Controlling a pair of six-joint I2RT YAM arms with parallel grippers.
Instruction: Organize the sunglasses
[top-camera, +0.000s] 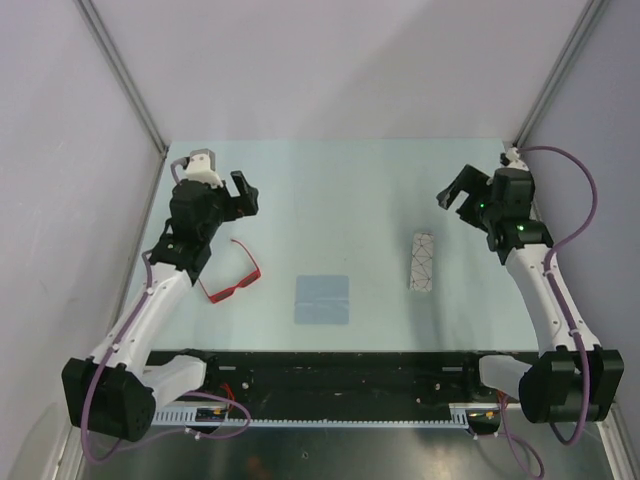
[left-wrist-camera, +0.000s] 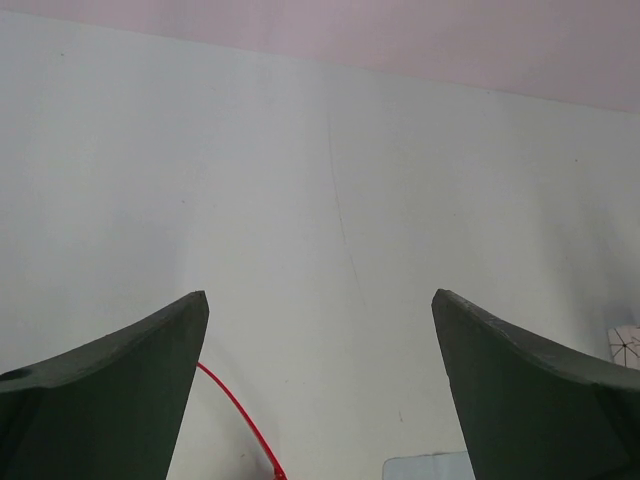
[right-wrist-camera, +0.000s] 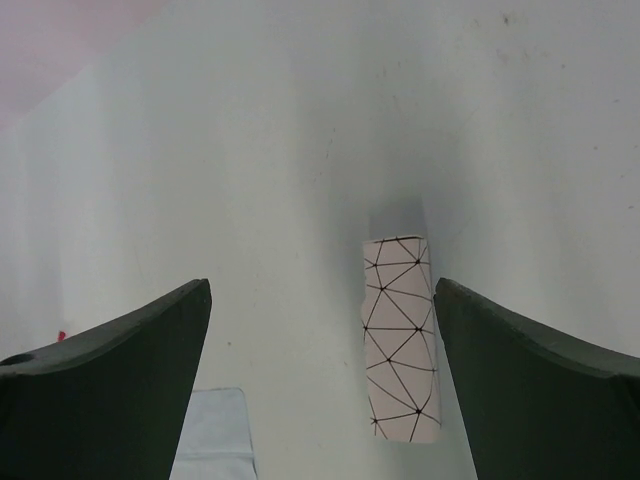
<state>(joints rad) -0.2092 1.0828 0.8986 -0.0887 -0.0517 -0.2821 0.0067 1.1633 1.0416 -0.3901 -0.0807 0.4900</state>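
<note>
Pale table closed in by three plain walls, seen on my overhead feed.
I see a smooth, light blue-green table (top-camera: 340, 190) running back to a blank lilac-white back wall (top-camera: 340, 60). Matching plain panels form the left wall (top-camera: 50, 200) and the right wall (top-camera: 615, 90). A slim grey metal post marks the back left corner (top-camera: 120, 70) and another marks the back right corner (top-camera: 560, 70), both leaning outward in my view. A black rail (top-camera: 350, 365) runs along the table's near edge, with a brushed metal surface (top-camera: 380, 455) below it. The light is soft and even, and shadows are faint. On my left wrist feed the far wall (left-wrist-camera: 400, 40) reads pale pink.
</note>
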